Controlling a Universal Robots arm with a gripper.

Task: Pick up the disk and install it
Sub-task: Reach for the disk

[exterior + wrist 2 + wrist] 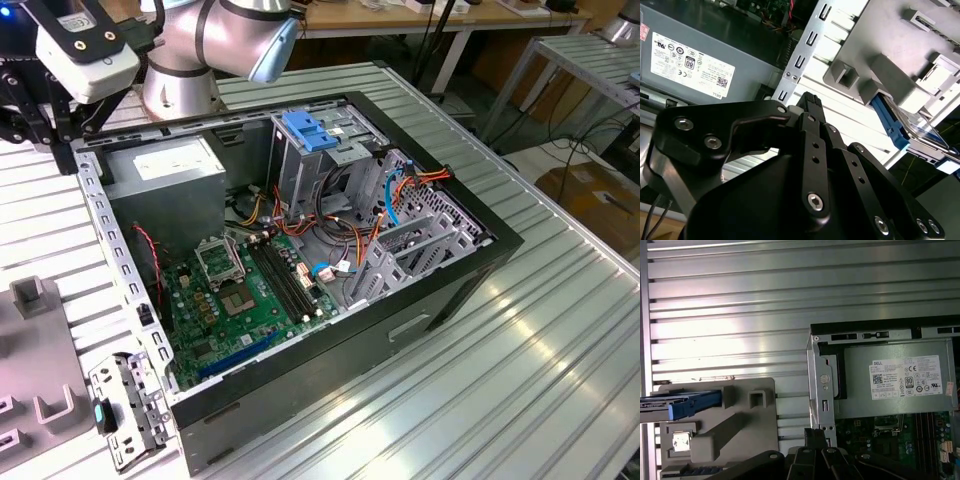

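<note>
Your black gripper (810, 101) is hanging with fingertips pinched together on nothing, over the open computer case's perforated metal side rail (822, 385). Toward the exterior view's left, the grey disk in its blue carrier frame (682, 402) is standing on edge in a grey plastic holder (740, 425), long axis crosswise to that rail. A grey power supply box (890, 390) is sitting opposite.

The disk (682, 402) sat at one end of a grey fixture (740, 425) on the ribbed table (790, 300); the open computer case (865, 330) lay beside it; the gripper (815, 434), fingers together and holding nothing, hung between fixture and case.
</note>
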